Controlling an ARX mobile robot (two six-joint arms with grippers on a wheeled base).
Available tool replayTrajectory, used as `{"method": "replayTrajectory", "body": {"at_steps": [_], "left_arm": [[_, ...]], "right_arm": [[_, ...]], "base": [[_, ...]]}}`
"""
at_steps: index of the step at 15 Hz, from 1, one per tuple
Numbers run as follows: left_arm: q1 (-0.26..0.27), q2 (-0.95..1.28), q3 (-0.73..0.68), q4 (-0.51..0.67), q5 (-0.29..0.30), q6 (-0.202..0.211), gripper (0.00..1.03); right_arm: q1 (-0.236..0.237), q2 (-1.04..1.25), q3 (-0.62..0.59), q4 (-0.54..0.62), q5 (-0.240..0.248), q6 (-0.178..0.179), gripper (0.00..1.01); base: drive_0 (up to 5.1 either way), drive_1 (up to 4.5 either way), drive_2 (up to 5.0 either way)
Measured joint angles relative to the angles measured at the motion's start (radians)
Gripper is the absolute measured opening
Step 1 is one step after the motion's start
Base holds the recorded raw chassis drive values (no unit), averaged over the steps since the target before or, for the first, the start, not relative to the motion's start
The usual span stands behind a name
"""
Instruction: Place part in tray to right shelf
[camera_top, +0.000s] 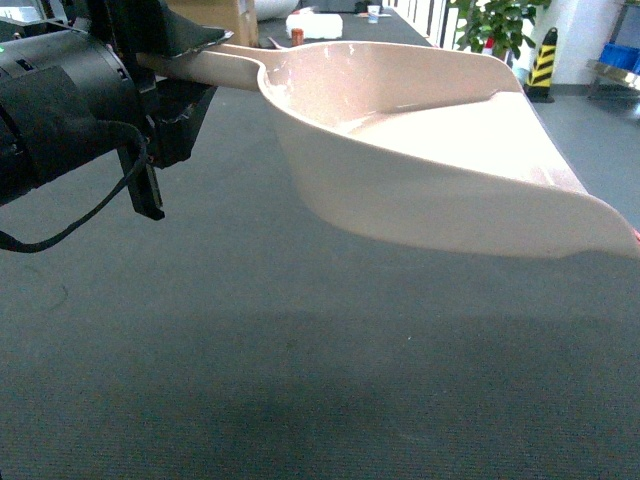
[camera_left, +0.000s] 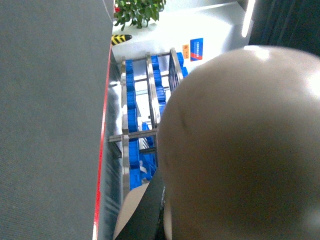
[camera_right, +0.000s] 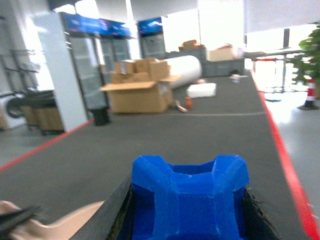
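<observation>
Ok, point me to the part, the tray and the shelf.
part (camera_right: 190, 200): right wrist view, blue front face.
tray (camera_top: 440, 190): head view, cream outer side wall.
right shelf (camera_left: 125, 135): left wrist view, steel rail by blue crates.

The blue part (camera_right: 189, 200) sits clamped between the dark fingers (camera_right: 107, 210) of the right gripper (camera_right: 187, 212), filling the lower centre of the view. A cream edge of the tray (camera_right: 65, 225) shows at lower left. Beyond lies grey carpet (camera_right: 200, 130) with red border lines, open cardboard boxes (camera_right: 137, 90), a white roll (camera_right: 182, 67) and a potted plant (camera_right: 307, 57).
</observation>
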Motion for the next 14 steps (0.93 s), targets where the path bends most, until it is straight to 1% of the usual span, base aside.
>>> {"method": "replayTrajectory", "body": {"at_steps": [1, 2, 3, 4, 5, 6, 7, 8, 9, 10, 11, 12, 13, 14], "left_arm": [[0.001, 0.000, 0.000, 0.000, -0.002, 0.000, 0.16], [0.000, 0.000, 0.000, 0.000, -0.001, 0.000, 0.16], [0.000, 0.000, 0.000, 0.000, 0.000, 0.000, 0.16], [0.000, 0.000, 0.000, -0.001, 0.001, 0.000, 0.16], [0.000, 0.000, 0.000, -0.001, 0.001, 0.000, 0.16], [0.001, 0.000, 0.000, 0.000, -0.002, 0.000, 0.16], [0.000, 0.000, 0.000, 0.000, 0.001, 0.000, 0.16], [0.001, 0.001, 0.000, -0.006, -0.003, 0.005, 0.16], [0.000, 0.001, 0.000, -0.004, -0.001, 0.004, 0.16], [0.000, 0.001, 0.000, -0.001, 0.000, 0.003, 0.16], [0.001, 0.001, 0.000, -0.005, 0.000, 0.007, 0.16], [0.001, 0.001, 0.000, -0.003, -0.003, 0.007, 0.16], [0.000, 0.001, 0.000, -0.002, -0.001, 0.007, 0.16], [-0.001, 0.001, 0.000, -0.003, -0.001, 0.007, 0.16]], "right_arm": [[0.061, 0.014, 0.025, 0.000, 0.002, 0.043, 0.46], [0.137, 0.056, 0.040, -0.006, 0.019, 0.102, 0.46], [0.220, 0.134, 0.050, -0.025, 0.053, 0.152, 0.46], [0.289, 0.215, 0.051, -0.029, 0.084, 0.194, 0.46], [0.353, 0.279, 0.053, -0.026, 0.119, 0.206, 0.46], [0.393, 0.321, 0.066, -0.025, 0.137, 0.212, 0.48], [0.401, 0.334, 0.069, -0.005, 0.167, 0.204, 0.64], [0.391, 0.323, 0.069, -0.002, 0.196, 0.192, 0.79], [0.371, 0.293, 0.069, 0.015, 0.217, 0.169, 0.90], [0.338, 0.224, 0.064, 0.056, 0.266, 0.124, 1.00], [0.307, 0.119, 0.041, 0.091, 0.313, 0.047, 0.97], [0.285, 0.036, -0.002, 0.080, 0.359, -0.035, 0.98], [0.261, -0.038, -0.062, 0.030, 0.424, -0.105, 0.98], [0.258, -0.086, -0.119, -0.009, 0.484, -0.147, 0.98]], "base": [[0.0, 0.00, 0.0], [0.0, 0.00, 0.0], [0.0, 0.00, 0.0], [0.0, 0.00, 0.0], [0.0, 0.00, 0.0], [0.0, 0.00, 0.0], [0.0, 0.00, 0.0], [0.0, 0.00, 0.0], [0.0, 0.00, 0.0], [0.0, 0.00, 0.0], [0.0, 0.00, 0.0], [0.0, 0.00, 0.0], [0.0, 0.00, 0.0], [0.0, 0.00, 0.0]]}}
